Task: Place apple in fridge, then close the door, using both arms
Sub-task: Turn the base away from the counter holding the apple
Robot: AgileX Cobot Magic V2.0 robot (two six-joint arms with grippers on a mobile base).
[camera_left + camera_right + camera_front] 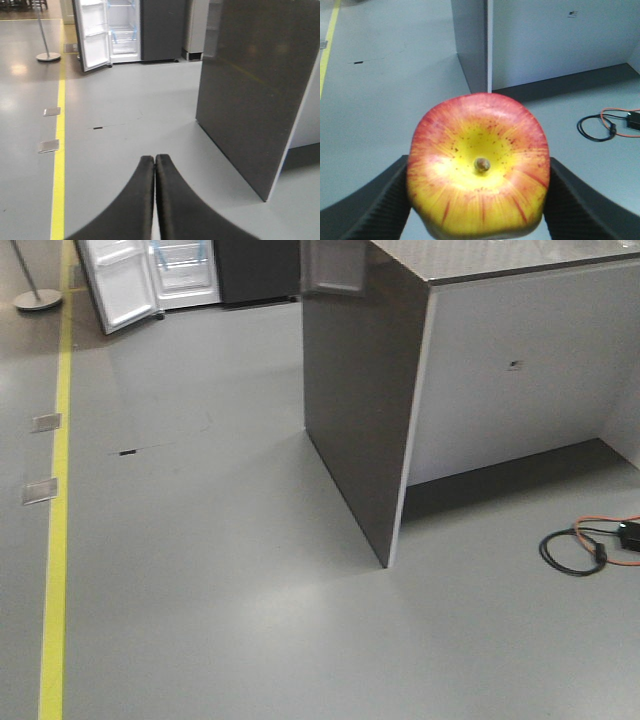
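Both ribbed black fingers of the right pincer press against the sides of the glossy red apple with yellow streaks. The fruit fills the right wrist view, its stem hollow facing the camera, and no other view shows it. Past the apple and to its right, a coiled black and orange cable lies on the grey floor. Straight ahead stands a corner of the dark grey counter with the speckled top.

Only the left wrist view shows the left pincer. Its smooth black tips touch each other with nothing between them. To its left a yellow floor line runs into the distance, and to its right rises the counter's dark side panel. Far ahead and slightly left stands the tall dark grey fridge, white inside, with clear shelves edged in blue tape. Its narrow white-lined door stands open, well apart from both pincers and the apple.

Neither pincer shows in the front view, which has the fridge's lower part at its top left, the counter, the cable and the yellow line.
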